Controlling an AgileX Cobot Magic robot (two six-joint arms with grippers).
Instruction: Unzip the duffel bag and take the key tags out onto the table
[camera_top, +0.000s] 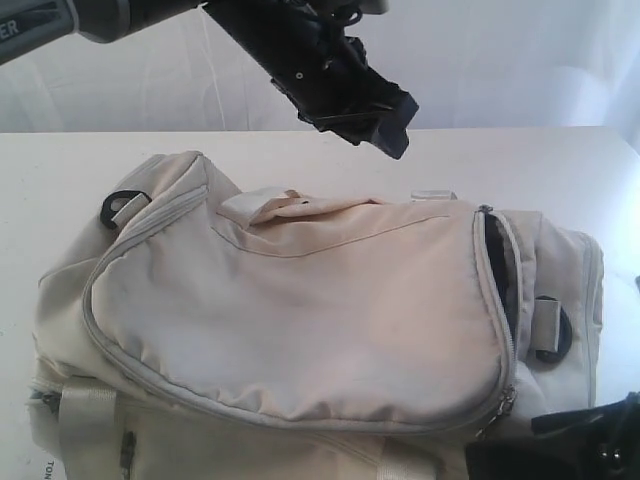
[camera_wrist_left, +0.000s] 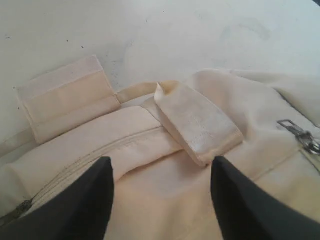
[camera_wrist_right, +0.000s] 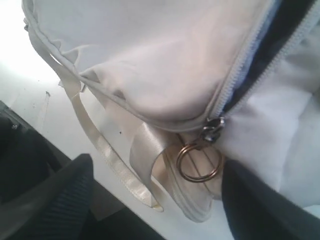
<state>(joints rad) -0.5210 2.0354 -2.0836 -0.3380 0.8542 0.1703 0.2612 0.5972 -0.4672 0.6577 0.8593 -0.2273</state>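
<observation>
Both empty with fingers apart: left gripper (camera_wrist_left: 161, 161) above the duffel bag's (camera_top: 300, 320) handle wrap (camera_wrist_left: 197, 125), right gripper (camera_wrist_right: 157, 162) flanking its zipper ring (camera_wrist_right: 198, 162).

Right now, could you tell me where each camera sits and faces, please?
Exterior: off the arms, looking down over the duffel bag on the table; left claw above, right claw bottom corner.
Left wrist: on its arm, facing the bag's handle wrap; both fingers show.
Right wrist: likewise, facing the zipper slider; fingers show.
Shared: exterior and right wrist both show the open zipper.

Bright, washed-out, soft light; faint shadows; glare on the table (camera_wrist_right: 12, 60); wrist views slightly blurred.
</observation>
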